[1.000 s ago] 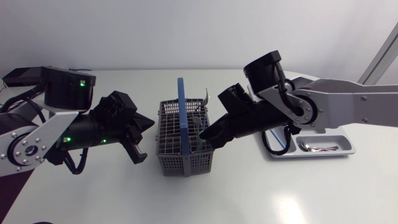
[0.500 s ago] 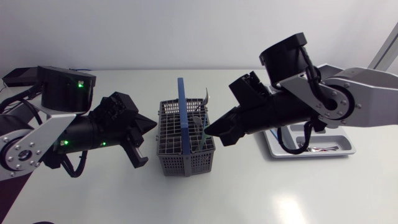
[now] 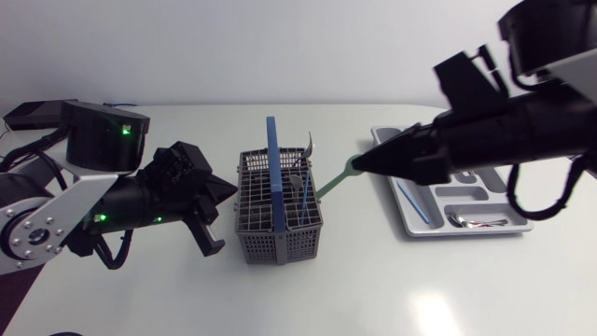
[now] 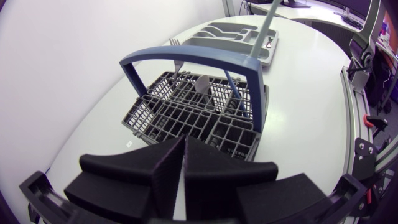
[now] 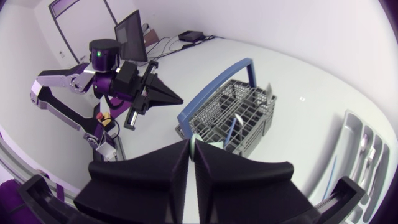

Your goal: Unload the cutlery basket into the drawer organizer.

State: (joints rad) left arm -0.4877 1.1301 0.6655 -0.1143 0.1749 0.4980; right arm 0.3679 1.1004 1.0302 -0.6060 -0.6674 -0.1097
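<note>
White matte surface [image 3: 373, 289] spans the head view. R arm [image 3: 532, 131], black w/ silver-grey links, enters at upper right & extends toward centre. L arm [image 3: 103, 201], same build, comes in at left, mid-height. Grey plastic-grid cutlery basket [image 3: 280, 245] w/ upright blue hoop handle [image 3: 272, 173] stands at centre, btw. the two arms. Grey moulded drawer organizer [image 3: 466, 233] lies right of centre, under the R arm, apart from the basket.

R jaws pinch a slim pale-green plastic utensil [image 3: 336, 180] by its upper end. Long axis is diagonal: low end at the basket's right rim, high end up-right toward the organizer. It's clear of the surface. What kind of utensil: can't tell. Right wrist view shows just a green sliver btw. the fingers, basket ahead of them.

L jaws are pressed together, holding nothing, tips just left of the basket, not touching it. In the left wrist view the basket sits straight ahead.

Smaller bits: metal fork [image 3: 310, 147] & metal spoon [image 4: 202, 87] stand in the basket. Blue-handled utensil [image 3: 410, 198] lies lengthwise in an organizer slot. Shiny metal utensil [image 3: 476, 222] is in the organizer's lower-right compartment.
</note>
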